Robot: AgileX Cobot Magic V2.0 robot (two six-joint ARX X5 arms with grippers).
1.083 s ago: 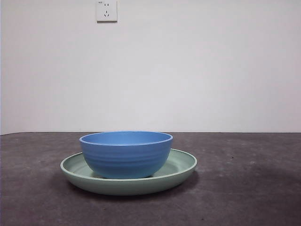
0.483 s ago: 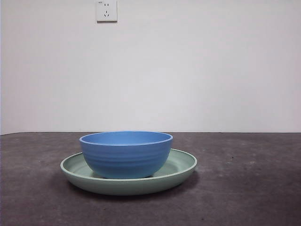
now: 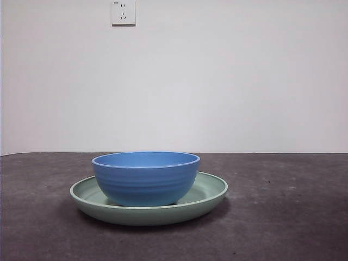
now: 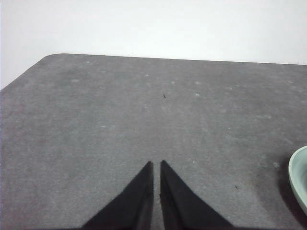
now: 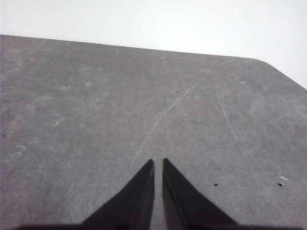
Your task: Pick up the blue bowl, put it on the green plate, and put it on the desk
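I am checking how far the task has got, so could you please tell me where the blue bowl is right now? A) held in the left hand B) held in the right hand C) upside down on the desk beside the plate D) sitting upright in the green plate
D: the front view shows the blue bowl standing upright inside the green plate, which rests on the desk, with neither hand near it.

White wall (image 3: 228, 81) fills the background, plain and bare. White wall socket (image 3: 123, 12) mounted high on it, left of centre, partly cut by the frame top; small slots visible on its face. Wall shows as a pale band in both wrist views too. Thin dark line where the wall meets the surface below.
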